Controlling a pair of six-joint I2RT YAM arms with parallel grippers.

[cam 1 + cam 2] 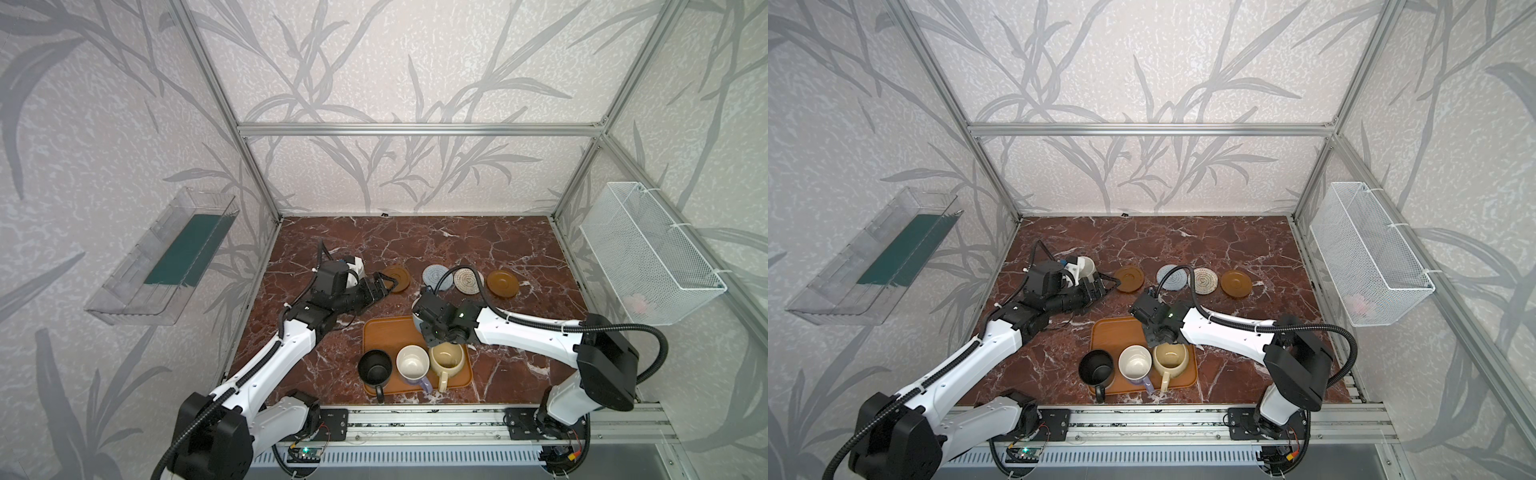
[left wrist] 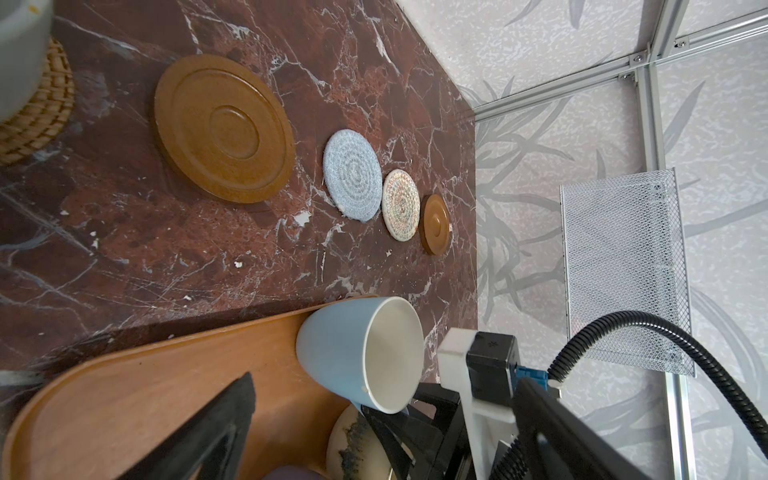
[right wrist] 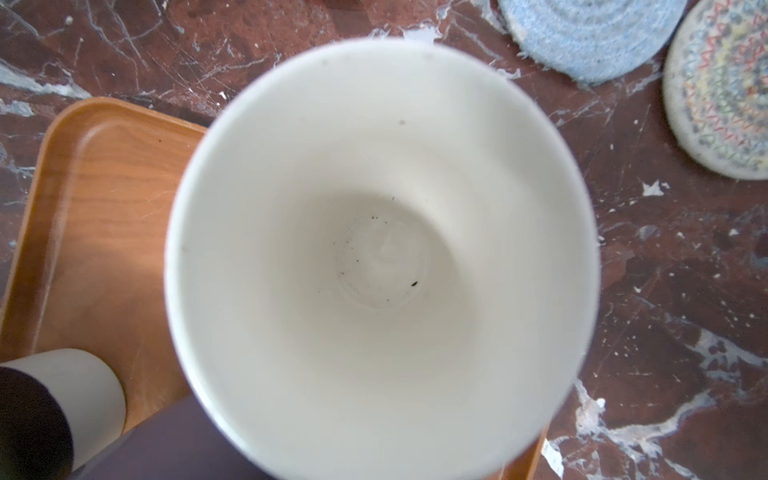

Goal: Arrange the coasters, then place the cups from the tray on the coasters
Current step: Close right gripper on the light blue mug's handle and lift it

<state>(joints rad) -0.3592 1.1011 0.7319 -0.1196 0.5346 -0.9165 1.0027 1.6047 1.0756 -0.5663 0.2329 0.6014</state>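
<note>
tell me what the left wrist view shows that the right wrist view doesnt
Only the left wrist view: two smooth brown saucer-like coasters, the tan woven rattan coaster under a white mug, the white wire mesh basket, and the outer wall of the light blue mug.
Only the right wrist view: that mug's pale inner floor, flecked with dark specks.
Both: the light blue mug itself, the grey-blue woven round coaster, the cream-beige woven round coaster, the flat orange-brown tray and the red-brown marble tabletop.
</note>
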